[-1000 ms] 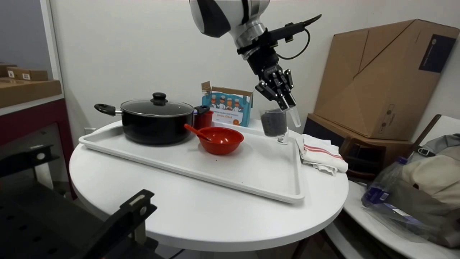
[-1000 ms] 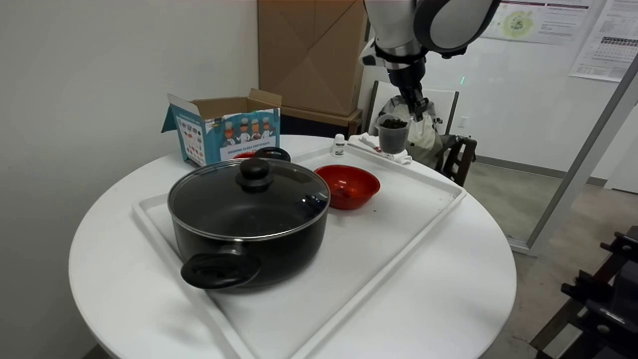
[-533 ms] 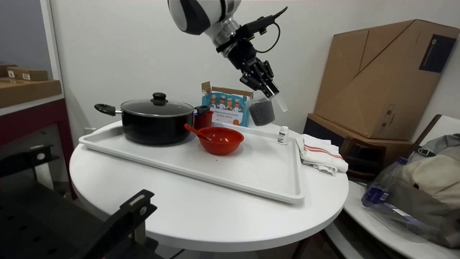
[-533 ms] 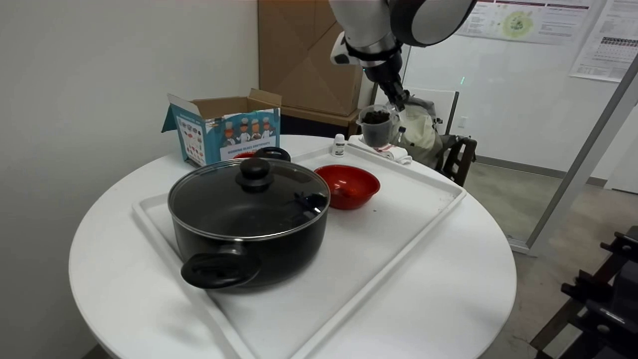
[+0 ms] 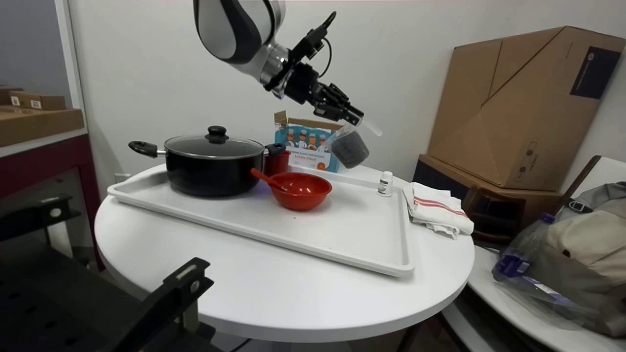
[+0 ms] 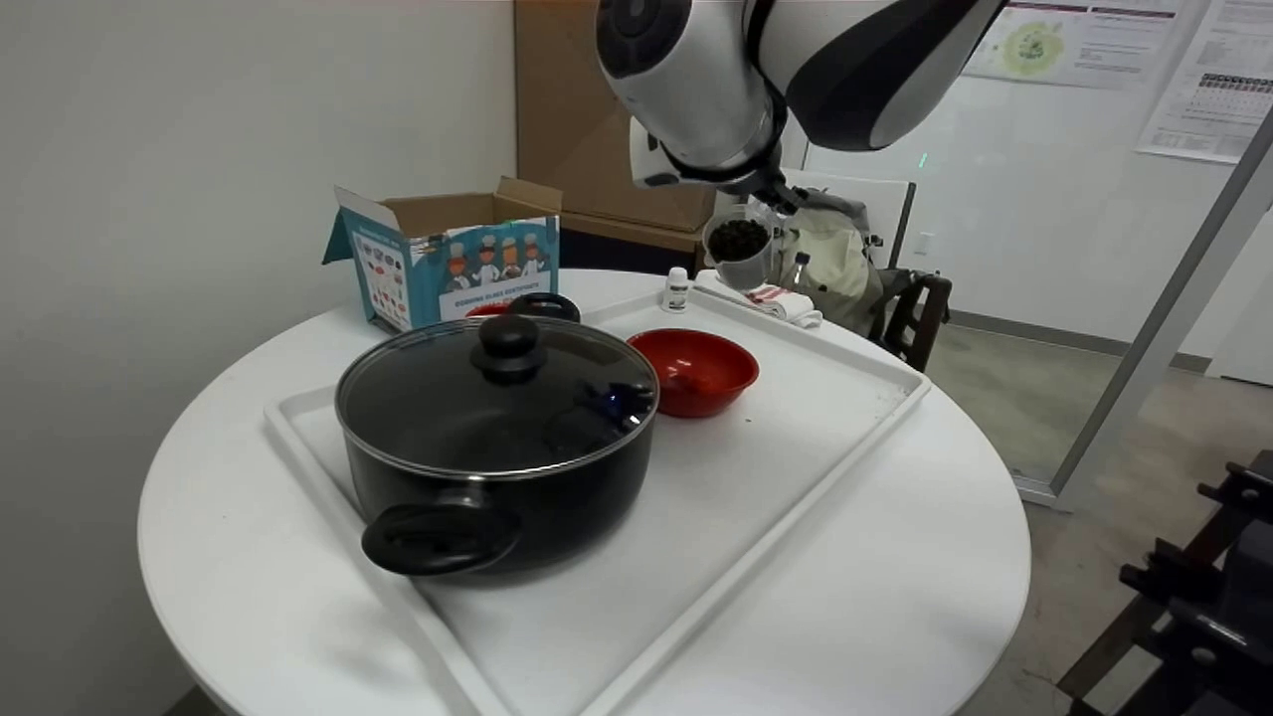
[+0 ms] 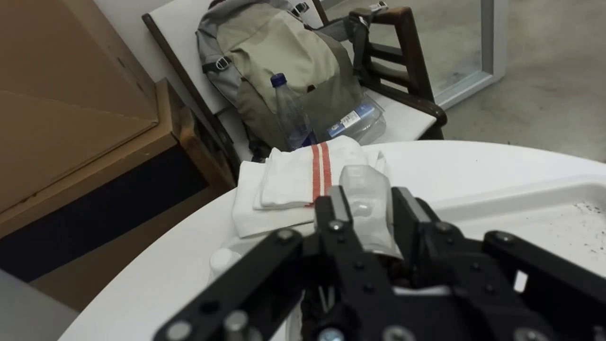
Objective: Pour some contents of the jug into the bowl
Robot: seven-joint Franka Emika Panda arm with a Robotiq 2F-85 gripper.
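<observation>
The jug (image 5: 350,149) is a small clear measuring cup with dark contents; it hangs in the air, tilted, its mouth leaning toward the bowl. In an exterior view its dark contents (image 6: 738,241) show inside. My gripper (image 5: 356,118) is shut on the jug's clear handle (image 7: 363,203), which shows between the pads in the wrist view. The red bowl (image 5: 302,199) sits on the tray with a red spoon (image 5: 267,179) in it. The jug is above and to one side of the bowl in both exterior views. The bowl does not show in the wrist view.
A black lidded pot (image 5: 213,171) stands on the white tray (image 5: 342,239) beside the bowl. A red cup (image 5: 278,164) and a blue carton (image 5: 313,146) stand behind. A small white bottle (image 5: 385,184) and a folded towel (image 5: 437,208) are near the tray's far end.
My gripper has carried the jug toward the bowl, leftward in both exterior views. The jug has gone from nearly upright to tilted. The bowl and pot have not moved.
</observation>
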